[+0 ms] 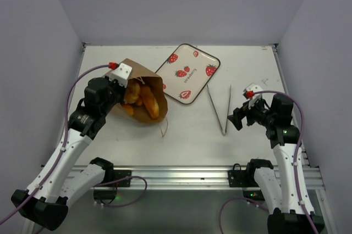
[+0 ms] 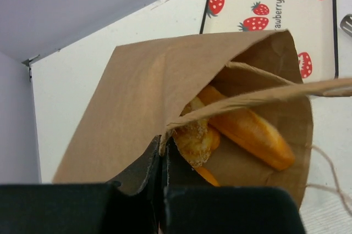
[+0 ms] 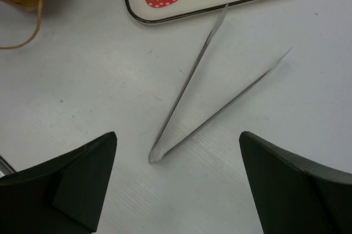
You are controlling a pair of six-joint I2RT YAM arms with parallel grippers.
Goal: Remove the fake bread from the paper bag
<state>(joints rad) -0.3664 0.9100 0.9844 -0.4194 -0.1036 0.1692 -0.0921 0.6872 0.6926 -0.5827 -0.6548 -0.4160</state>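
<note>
Left end effector (image 2: pixel 163 160), jaws closed on the near edge of the bag (image 2: pixel 137 91), holds its mouth open beside the tray (image 2: pixel 286 31) with the bread (image 2: pixel 247 129) inside, while the right end effector (image 3: pixel 177 135) hangs spread wide above the tongs (image 3: pixel 190 83) on the desk (image 3: pixel 82 80).

a white strawberry-print tray (image 1: pixel 188 73) with a dark rim lies skewed on the pale bench (image 1: pixel 187 146). just to its right lie metal tongs (image 3: pixel 190 83), spread in a v, with one tip just beside the tray's rim.
</note>
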